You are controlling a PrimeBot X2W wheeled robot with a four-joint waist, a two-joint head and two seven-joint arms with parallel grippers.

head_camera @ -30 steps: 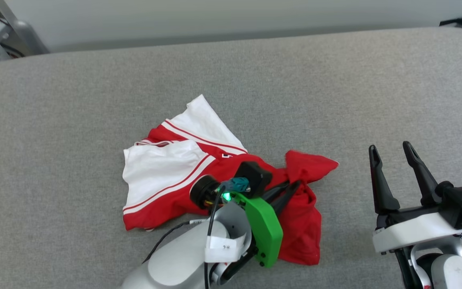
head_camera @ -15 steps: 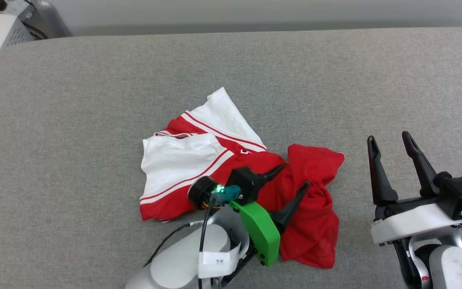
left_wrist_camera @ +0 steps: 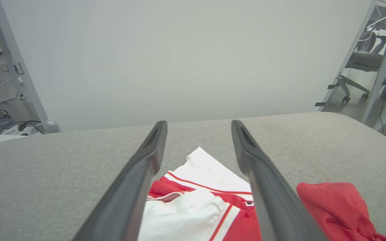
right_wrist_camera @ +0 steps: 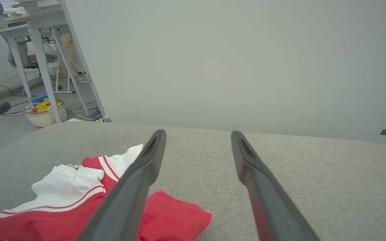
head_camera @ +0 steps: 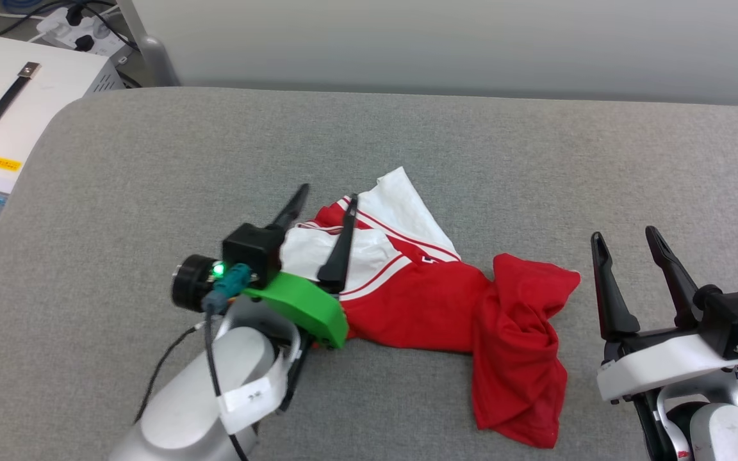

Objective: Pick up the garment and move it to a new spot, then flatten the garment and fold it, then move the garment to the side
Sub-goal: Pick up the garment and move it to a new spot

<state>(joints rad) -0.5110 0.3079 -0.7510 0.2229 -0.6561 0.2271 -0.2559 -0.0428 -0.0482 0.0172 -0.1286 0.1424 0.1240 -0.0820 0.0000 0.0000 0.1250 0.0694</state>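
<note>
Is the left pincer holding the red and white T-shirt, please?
No: the left pincer stands wide open, nothing between its fingers, and the T-shirt lies on the grey cushion.

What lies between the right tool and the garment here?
Only bare grey cushion; the head view shows the right tool apart from the garment.

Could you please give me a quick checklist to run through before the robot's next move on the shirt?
1. The left gripper is open and grips nothing: ok.
2. The right gripper is open, apart from the shirt: ok.
3. The shirt lies wholly on the grey surface: ok.
4. The shirt lies flat: not ok, its red end is bunched.
5. The chest print faces up: cannot tell.
</note>
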